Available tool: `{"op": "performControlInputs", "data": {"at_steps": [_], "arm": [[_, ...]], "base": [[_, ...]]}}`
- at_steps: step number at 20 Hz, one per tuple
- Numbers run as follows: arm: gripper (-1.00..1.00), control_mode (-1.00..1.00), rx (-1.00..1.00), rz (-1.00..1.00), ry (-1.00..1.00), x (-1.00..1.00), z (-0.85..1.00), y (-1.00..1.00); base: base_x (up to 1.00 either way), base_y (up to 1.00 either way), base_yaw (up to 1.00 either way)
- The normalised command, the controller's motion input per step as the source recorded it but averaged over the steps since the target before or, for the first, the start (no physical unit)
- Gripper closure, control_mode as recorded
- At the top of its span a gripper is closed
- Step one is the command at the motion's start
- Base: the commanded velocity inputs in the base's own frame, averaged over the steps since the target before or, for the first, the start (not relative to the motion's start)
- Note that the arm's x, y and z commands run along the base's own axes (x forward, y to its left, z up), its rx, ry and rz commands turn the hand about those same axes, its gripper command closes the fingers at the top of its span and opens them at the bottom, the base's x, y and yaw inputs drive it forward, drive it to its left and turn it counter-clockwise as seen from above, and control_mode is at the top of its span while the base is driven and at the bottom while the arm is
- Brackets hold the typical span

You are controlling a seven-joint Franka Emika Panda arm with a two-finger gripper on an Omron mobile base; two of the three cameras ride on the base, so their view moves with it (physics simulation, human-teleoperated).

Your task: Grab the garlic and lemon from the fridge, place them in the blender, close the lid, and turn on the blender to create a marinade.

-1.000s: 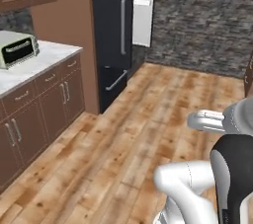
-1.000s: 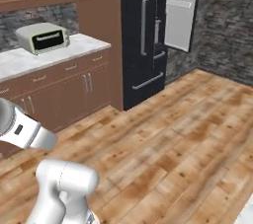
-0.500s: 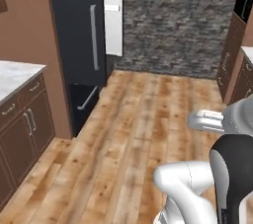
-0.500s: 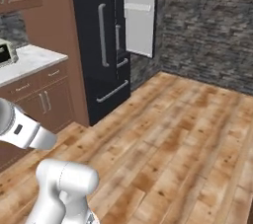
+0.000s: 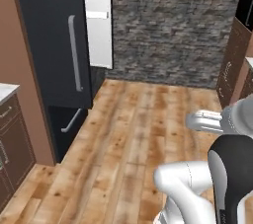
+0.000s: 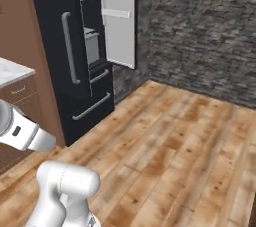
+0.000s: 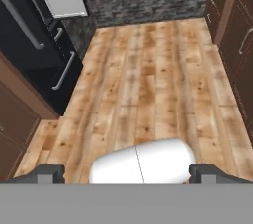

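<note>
The fridge (image 5: 52,45) stood at the left of the left base view, a tall dark-panelled unit with a long grey bar handle (image 5: 75,53) running down its partly open left door and a second, slanted handle on the drawer front below. In the right base view the fridge (image 6: 60,56) showed more of its right side: the white-lined right door (image 6: 119,18) was swung open toward the stone wall (image 6: 200,31), with white bins across its inner face, and a slice of the light grey interior shelving (image 6: 91,41) was visible between the partly open left door and the wide-open right one. What lay on those shelves was too small and shadowed to tell. Beside the fridge on its left ran a brown panel, then a pale surface (image 6: 12,71) over dark brown cabinets (image 5: 12,144). The wooden plank floor (image 5: 133,134) spread between the fridge and more dark cabinets (image 7: 232,25) on the far right. In the hand view the hand (image 7: 126,173) looked down and forward over the floor, well apart from the fridge (image 7: 29,40), which sat at the upper left of that view with its open door. Its two dark fingertips (image 7: 47,172) sat far apart at the bottom corners, so the hand was spread wide with nothing between them.
</note>
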Motion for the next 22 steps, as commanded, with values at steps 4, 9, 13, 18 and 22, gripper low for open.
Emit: {"op": "performControlInputs", "data": {"at_steps": [4, 9, 13, 18, 22], "arm": [[-1.0, 1.0, 0.0, 0.0, 0.0, 0.0, 0.0, 0.0], [-1.0, 1.0, 0.0, 0.0, 0.0, 0.0, 0.0, 0.0], [-1.0, 1.0, 0.0, 0.0, 0.0, 0.0, 0.0, 0.0], [-1.0, 1.0, 0.0, 0.0, 0.0, 0.0, 0.0, 0.0], [-1.0, 1.0, 0.0, 0.0, 0.0, 0.0, 0.0, 0.0]], "base": [[1.0, -0.47, 0.15], [1.0, -0.37, 0.34], [1.0, -0.51, 0.39], [1.0, -0.67, 0.35], [1.0, -0.65, 0.34]]}}
